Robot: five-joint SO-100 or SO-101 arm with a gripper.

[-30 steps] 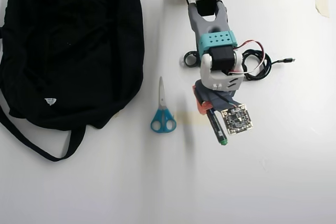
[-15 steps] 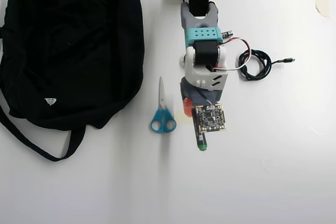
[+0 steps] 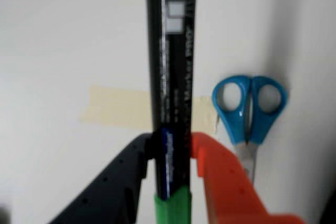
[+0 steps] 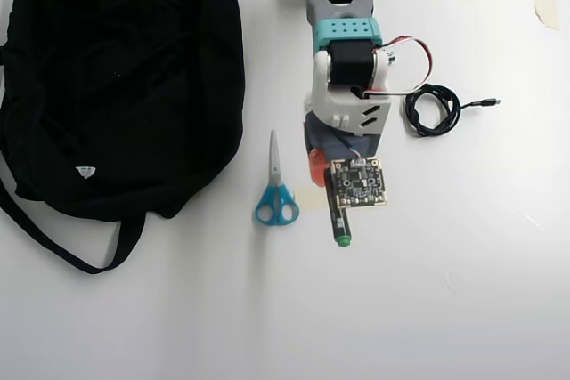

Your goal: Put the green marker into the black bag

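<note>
Claw point(image 3: 170, 153) clamped, green marker point(image 3: 170, 77) between fingers

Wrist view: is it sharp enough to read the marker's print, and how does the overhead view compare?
Wrist view: soft focus, only the larger white print on the green marker is readable and the scissors are hazy. Overhead view: sharper and evenly lit, though the black bag shows little detail.

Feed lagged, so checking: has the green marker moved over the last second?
Yes. In the overhead view the green marker, held in the gripper, has swung left toward the scissors, which lie unmoved.
</note>
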